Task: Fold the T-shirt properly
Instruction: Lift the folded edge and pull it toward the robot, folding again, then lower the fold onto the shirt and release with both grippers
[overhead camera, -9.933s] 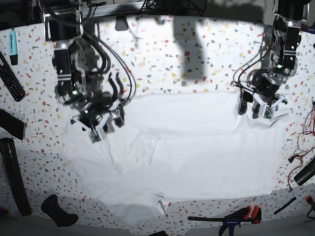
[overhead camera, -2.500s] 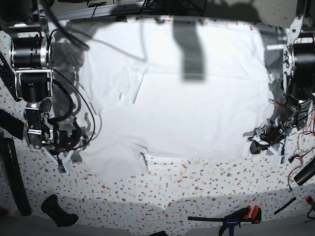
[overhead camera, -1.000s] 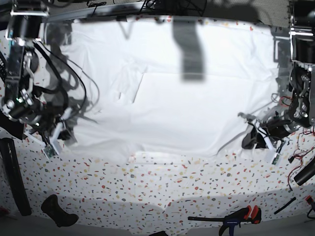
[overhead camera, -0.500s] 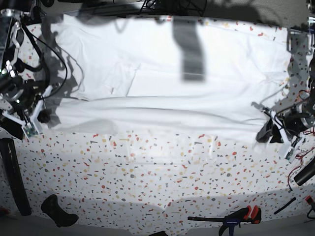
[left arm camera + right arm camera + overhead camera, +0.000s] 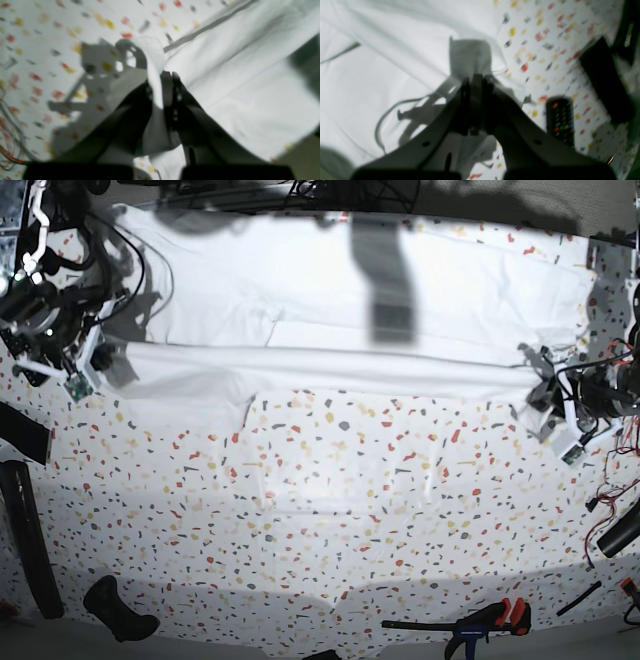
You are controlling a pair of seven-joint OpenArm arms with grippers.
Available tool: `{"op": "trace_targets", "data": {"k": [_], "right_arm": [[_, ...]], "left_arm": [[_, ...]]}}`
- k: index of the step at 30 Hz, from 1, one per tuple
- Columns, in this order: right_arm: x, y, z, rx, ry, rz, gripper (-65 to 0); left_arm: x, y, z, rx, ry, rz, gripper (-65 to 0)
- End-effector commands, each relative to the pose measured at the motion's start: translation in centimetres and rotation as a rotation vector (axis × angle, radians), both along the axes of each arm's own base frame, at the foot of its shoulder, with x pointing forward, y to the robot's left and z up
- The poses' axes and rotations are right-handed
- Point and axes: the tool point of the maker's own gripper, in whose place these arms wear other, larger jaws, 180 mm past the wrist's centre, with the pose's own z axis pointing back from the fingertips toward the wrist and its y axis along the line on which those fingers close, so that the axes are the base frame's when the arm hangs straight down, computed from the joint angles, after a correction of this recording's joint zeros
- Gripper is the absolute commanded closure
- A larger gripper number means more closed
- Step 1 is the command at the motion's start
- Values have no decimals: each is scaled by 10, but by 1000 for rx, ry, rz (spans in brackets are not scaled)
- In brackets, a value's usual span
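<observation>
Both the left claw (image 5: 162,77) and right claw (image 5: 476,80) pinch the thin, soft, creased plain white cloth T-shirt (image 5: 330,290) above the speckled terrazzo counter (image 5: 330,500).

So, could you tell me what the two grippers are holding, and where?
Both hold the T-shirt by its near edge: the left gripper pinches one end corner, the right gripper the other.

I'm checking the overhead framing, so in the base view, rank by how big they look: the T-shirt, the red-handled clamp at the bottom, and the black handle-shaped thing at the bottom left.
Largest to smallest, as they look in the base view:
1. T-shirt, spanning nearly the table's width.
2. red-handled clamp.
3. black handle-shaped thing.
The last two look close; the clamp is longer but thinner.
</observation>
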Motion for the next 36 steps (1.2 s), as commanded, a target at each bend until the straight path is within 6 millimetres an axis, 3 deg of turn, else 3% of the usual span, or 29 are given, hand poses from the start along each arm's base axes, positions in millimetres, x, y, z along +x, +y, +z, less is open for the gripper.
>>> {"op": "trace_targets", "data": {"k": [1,7,12,13,16,19,23,26,31,36], "right_arm": [[1,-2,8,-20,-17,16,0],[-24,-5,-11,-29,76,6,0],[-41,-15,-21,-69,171,-33,0],[-45,-17,-24,-80,197,-45,-12],[-53,-24,-27,-109,248,-67,-163],[-54,-23,-28,-103,253,-68,-243],[-60,-14,-31,-47,291,-66,-265],[-62,-8,-32,-13,300,-56,-265],[-41,16,-11,45,165,22,-265],[-23,50,32,56,-4,133,-265]], "left_arm": [[5,2,13,-7,-21,-4,0],[-3,-3,10,-37,18,-12,0],[-16,1,-4,-16,49,-6,0],[-21,1,-8,-13,64,-6,0],[-33,1,-17,-16,96,-6,-43],[-37,0,-21,-21,103,-4,-90],[-36,8,-24,17,100,23,-187],[-32,26,-29,104,102,93,-201],[-34,65,-37,288,129,222,-201],[-34,66,-37,295,131,224,-201]]}}
